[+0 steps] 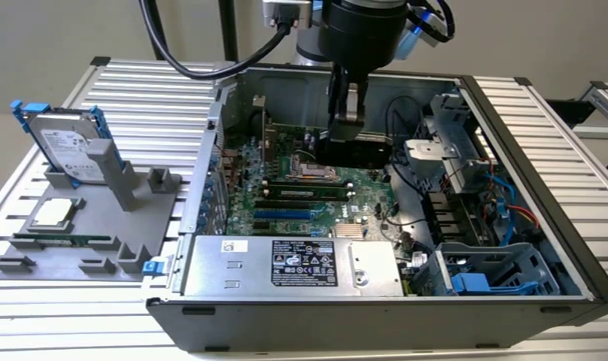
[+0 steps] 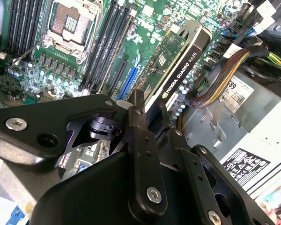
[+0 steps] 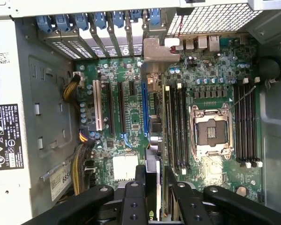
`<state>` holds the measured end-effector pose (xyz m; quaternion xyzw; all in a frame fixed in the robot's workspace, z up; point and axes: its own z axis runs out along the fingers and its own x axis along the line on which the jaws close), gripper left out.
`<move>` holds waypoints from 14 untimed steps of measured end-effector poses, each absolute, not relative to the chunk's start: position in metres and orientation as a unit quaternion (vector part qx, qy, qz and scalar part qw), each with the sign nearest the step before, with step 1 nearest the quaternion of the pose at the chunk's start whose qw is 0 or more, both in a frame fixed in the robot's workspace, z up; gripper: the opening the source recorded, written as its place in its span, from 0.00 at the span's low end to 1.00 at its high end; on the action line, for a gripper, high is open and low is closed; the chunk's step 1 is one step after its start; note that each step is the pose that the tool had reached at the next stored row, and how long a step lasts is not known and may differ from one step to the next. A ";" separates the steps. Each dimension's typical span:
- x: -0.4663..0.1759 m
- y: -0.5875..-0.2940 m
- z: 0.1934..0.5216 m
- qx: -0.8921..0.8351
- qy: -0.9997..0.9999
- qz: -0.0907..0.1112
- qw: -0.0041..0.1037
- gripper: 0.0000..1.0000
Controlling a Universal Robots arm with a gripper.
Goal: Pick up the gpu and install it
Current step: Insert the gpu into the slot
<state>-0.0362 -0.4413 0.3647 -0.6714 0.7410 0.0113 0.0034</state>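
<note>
Fingers clamped on gpu, card held on edge between them, directly above motherboard inside open computer case.

The black robot arm reaches straight down, its black metal gripper clamped on the gpu card.

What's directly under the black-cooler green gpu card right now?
The gripper holds the gpu card edge-on above the green motherboard, near its blue slot. The card hides what lies directly beneath.
</note>
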 end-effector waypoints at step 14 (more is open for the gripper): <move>-0.036 -0.441 0.360 -0.671 0.741 0.011 0.003 0.00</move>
